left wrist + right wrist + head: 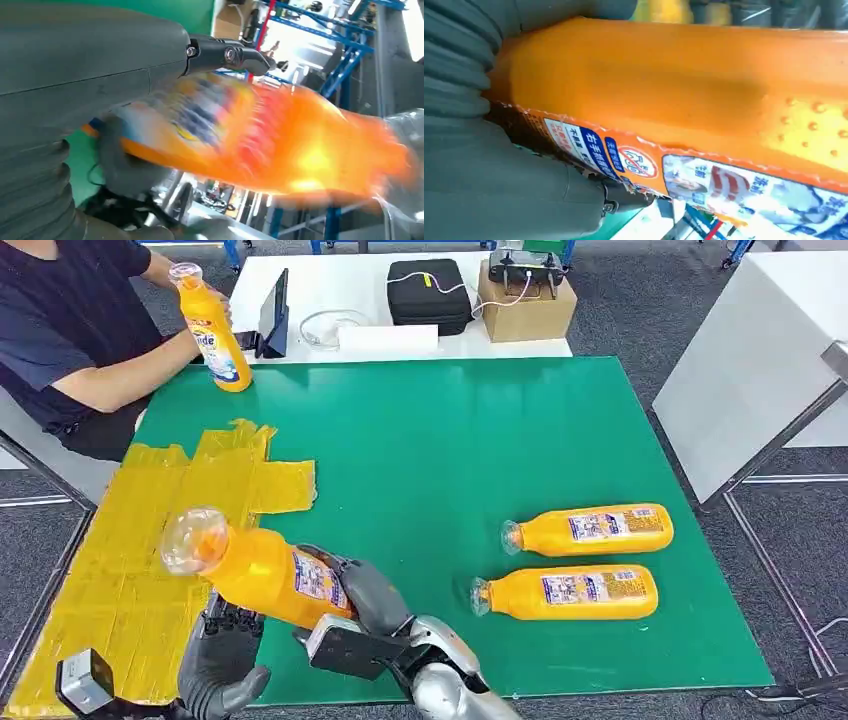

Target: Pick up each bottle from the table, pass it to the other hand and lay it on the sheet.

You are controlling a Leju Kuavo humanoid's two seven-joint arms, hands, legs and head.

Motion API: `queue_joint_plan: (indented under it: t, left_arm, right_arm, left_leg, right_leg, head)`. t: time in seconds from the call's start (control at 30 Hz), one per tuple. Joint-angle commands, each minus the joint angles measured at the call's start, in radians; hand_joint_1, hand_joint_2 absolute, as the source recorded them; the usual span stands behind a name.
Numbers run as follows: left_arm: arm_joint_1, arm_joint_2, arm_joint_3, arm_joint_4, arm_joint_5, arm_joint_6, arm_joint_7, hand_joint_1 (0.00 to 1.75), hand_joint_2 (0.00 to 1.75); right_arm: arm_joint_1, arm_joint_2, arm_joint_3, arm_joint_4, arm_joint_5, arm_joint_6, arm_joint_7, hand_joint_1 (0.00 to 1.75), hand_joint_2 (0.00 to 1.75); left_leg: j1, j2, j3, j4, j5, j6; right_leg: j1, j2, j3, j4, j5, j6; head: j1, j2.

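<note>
Handover step: right hand [365, 612] grips bottle [262, 570] at base; left hand [222, 660] cupped beneath, hold unclear; secure left hold first, then lay it on sheet [130, 540]

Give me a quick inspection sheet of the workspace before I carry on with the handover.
Surface: green mat covering the table; yellow sheet on its left part, crinkled.
Job's things: held bottle raised over the near edge of the sheet; two lying bottles on the mat to the right, side by side, caps pointing left.
Clutter: another bottle standing at the far left corner, a person's hand behind it.
Hands: right hand grips the held bottle at its lower body; left hand just beneath it, contact unclear.
Cables: white cable on the white table behind.
Surroundings: black case, cardboard box, tablet, seated person.
</note>
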Motion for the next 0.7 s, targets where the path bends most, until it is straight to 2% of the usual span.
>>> queue_joint_plan:
  t: [0.03,0.2,0.4,0.7]
  left_arm:
    - [-0.014,0.013,-0.023,-0.001,0.002,0.007,0.007,0.00,1.75]
    - [-0.018,0.014,-0.023,0.002,0.003,0.007,0.008,0.00,1.75]
    - [-0.032,0.024,-0.042,0.015,0.006,0.017,0.013,0.00,1.75]
    - [-0.047,0.033,-0.038,0.022,-0.080,0.096,0.006,0.00,1.75]
  right_arm:
    - [-0.005,-0.023,-0.033,0.045,-0.001,-0.004,-0.003,1.75,1.75]
    - [-0.007,-0.022,-0.033,0.053,-0.002,-0.002,-0.002,1.75,1.75]
    - [-0.028,-0.001,-0.006,0.144,0.007,0.011,0.009,1.75,1.75]
    - [-0.057,0.036,0.121,0.269,0.060,0.038,-0.001,1.75,1.75]
  left_leg:
    - [0.001,0.001,0.004,-0.001,-0.001,0.001]
    - [0.000,0.000,0.003,-0.001,0.000,0.001]
    - [0.000,0.000,0.003,-0.001,0.000,0.000]
    - [0.000,0.001,0.003,-0.001,0.000,0.000]
  right_leg:
    - [0.001,0.000,0.004,-0.001,0.000,-0.001]
    - [0.000,0.000,0.003,-0.001,0.000,-0.001]
    - [0.000,-0.001,0.003,-0.001,0.000,-0.001]
    - [0.000,0.000,0.002,-0.001,0.000,-0.001]
  head:
    - [-0.001,0.000]
    - [-0.001,0.000]
    - [-0.001,0.000]
    - [-0.001,0.000]
